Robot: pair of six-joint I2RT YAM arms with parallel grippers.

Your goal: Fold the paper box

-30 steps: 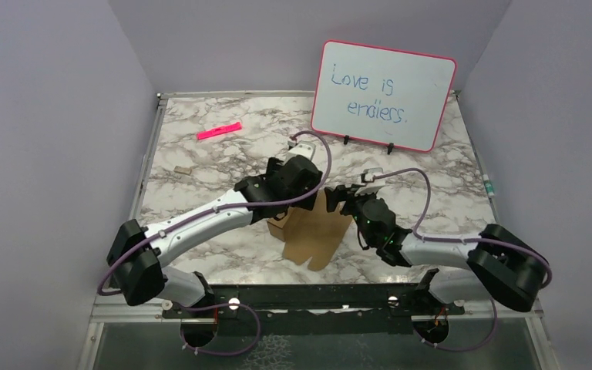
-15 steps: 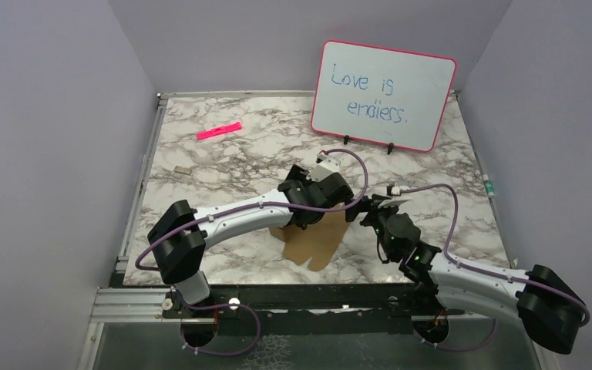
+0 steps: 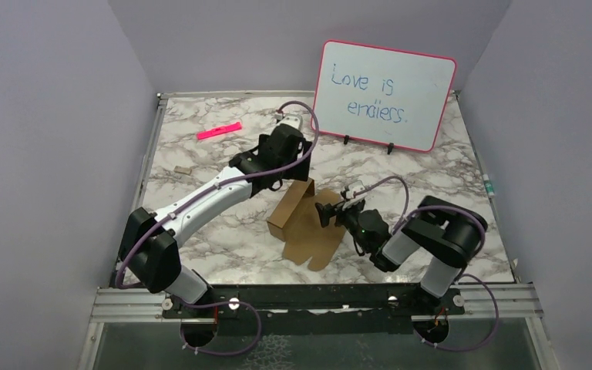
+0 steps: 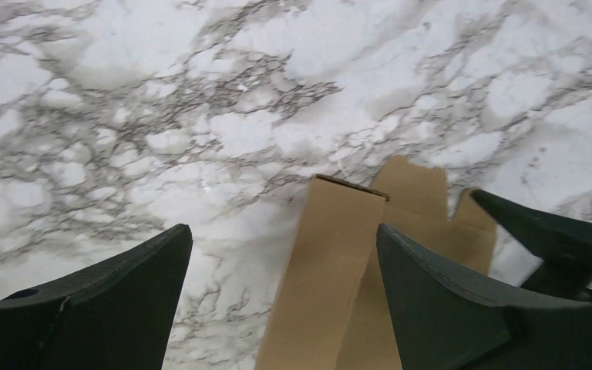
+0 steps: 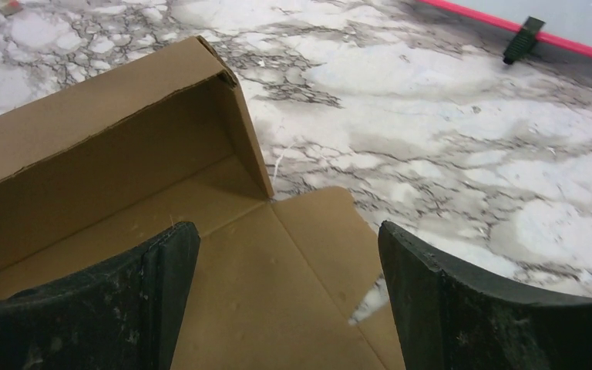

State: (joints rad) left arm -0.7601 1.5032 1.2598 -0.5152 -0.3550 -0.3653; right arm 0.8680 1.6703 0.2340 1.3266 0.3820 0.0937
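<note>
The brown paper box (image 3: pixel 308 227) lies partly folded on the marble table, one long side panel raised on its left and the rest flat. My left gripper (image 3: pixel 291 158) hovers above the box's far end, open and empty; in its wrist view the raised panel (image 4: pixel 331 270) runs up between the open fingers (image 4: pixel 447 301). My right gripper (image 3: pixel 325 213) is open and low over the box's right side; its wrist view shows the upright wall (image 5: pixel 100 154) and a flat flap (image 5: pixel 308 262) between its open fingers (image 5: pixel 470 301).
A pink-rimmed whiteboard (image 3: pixel 384 94) stands at the back right on black feet. A pink marker (image 3: pixel 219 130) lies at the back left. A small brown scrap (image 3: pixel 181 169) lies near the left edge. Grey walls enclose the table.
My left arm has pulled back and up, off the box toward the far side. My right arm has folded in, its gripper moving left over the box. The left side panel now stands raised.
</note>
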